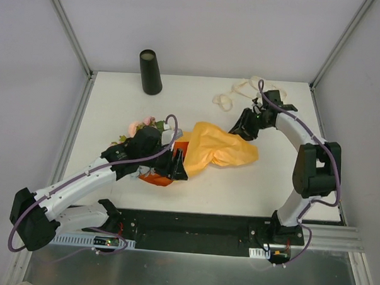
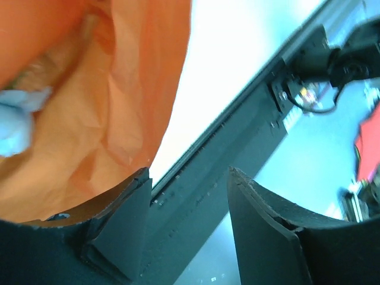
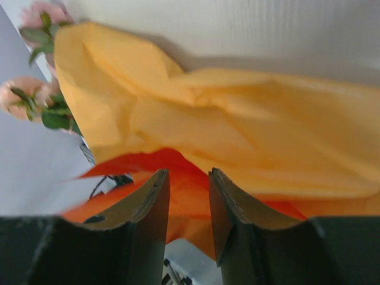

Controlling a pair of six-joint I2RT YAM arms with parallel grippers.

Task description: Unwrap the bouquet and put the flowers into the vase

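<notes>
As nothing is held in the half-open left gripper (image 2: 189,178), and the narrowly parted right gripper's (image 3: 188,175) hold cannot be told, paper (image 1: 215,147) should be drawn gently off flowers (image 1: 143,125) lying before the vase (image 1: 151,71).

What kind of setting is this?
Probably a lab robot cell: a white table boxed in by plain panels on aluminium framing, with the left arm and right arm bolted to a black rail.

The wrapping paper (image 1: 215,148) is plain shiny orange, yellower on top and redder underneath. Left of it, the flowers (image 1: 142,124) are pink and peach with green leaves. Behind it, the vase (image 1: 151,71) is black and the ribbon (image 1: 236,89) cream.
</notes>
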